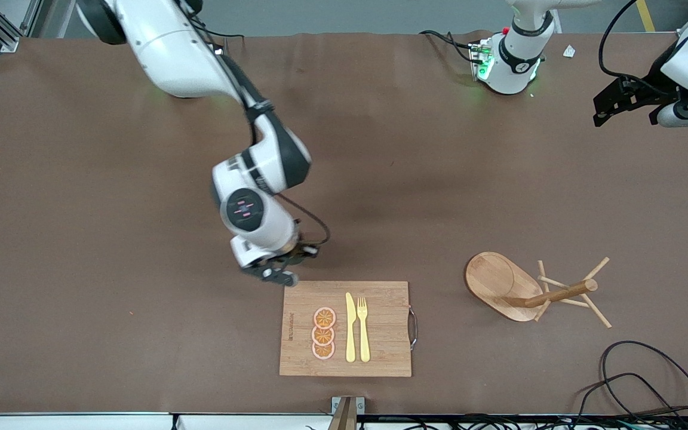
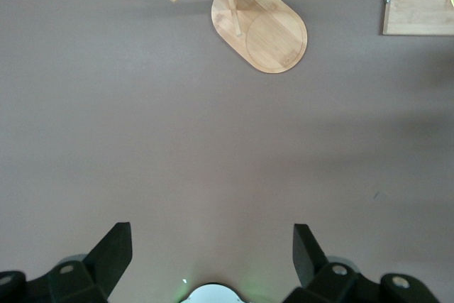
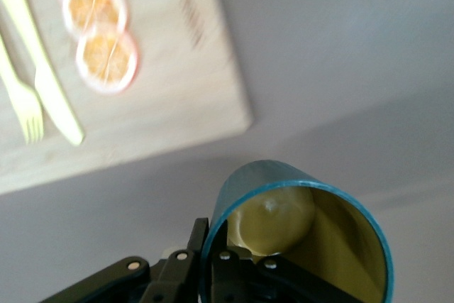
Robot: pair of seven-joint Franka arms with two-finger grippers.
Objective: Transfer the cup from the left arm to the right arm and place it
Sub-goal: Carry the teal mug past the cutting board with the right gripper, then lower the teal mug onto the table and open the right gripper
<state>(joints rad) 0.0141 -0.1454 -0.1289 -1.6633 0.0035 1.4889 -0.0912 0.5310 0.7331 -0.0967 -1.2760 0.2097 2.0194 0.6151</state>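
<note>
The cup point(image 3: 298, 225) is teal outside and mustard-yellow inside, and it shows tilted with its mouth toward the right wrist camera. My right gripper point(image 3: 215, 243) is shut on its rim wall, one finger inside and one outside. In the front view the right gripper point(image 1: 281, 270) hangs low over the table beside a corner of the wooden cutting board point(image 1: 386, 352), and the wrist hides most of the cup. My left gripper point(image 1: 622, 107) waits open and empty above the table at the left arm's end; its fingers point(image 2: 113, 253) stand wide apart.
On the cutting board lie three orange slices point(image 1: 323, 333), a yellow knife point(image 1: 350, 328) and a yellow fork point(image 1: 363, 331). A wooden mug tree point(image 1: 499, 280) stands toward the left arm's end. Black cables point(image 1: 636, 376) lie at the near edge there.
</note>
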